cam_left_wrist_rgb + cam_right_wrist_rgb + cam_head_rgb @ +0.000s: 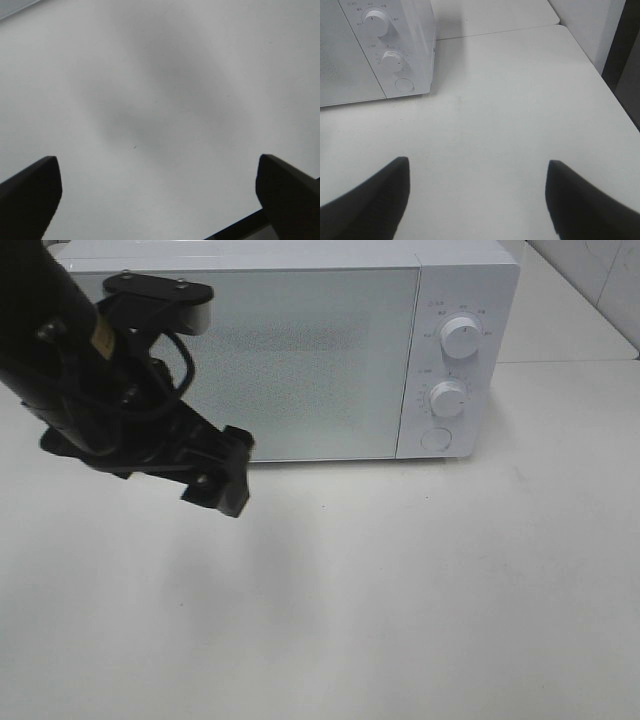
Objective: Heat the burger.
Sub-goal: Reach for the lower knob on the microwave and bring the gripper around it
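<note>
The burger is out of view in every frame. A white microwave (300, 350) stands at the back of the table with its frosted door shut. My left gripper (225, 478) hangs above the table just in front of the door's lower left part. Seen from its own wrist, my left gripper (157, 160) is open with only bare tabletop between the dark fingertips (35, 185). My right gripper (477, 162) is also open and empty, high over the table to the right of the microwave (410, 45). It does not show in the exterior view.
The microwave's control panel carries an upper knob (461, 336), a lower knob (448, 398) and a round button (435, 439). The white table (420, 590) spreads in front. A table edge (615, 100) and a dark gap lie to the right.
</note>
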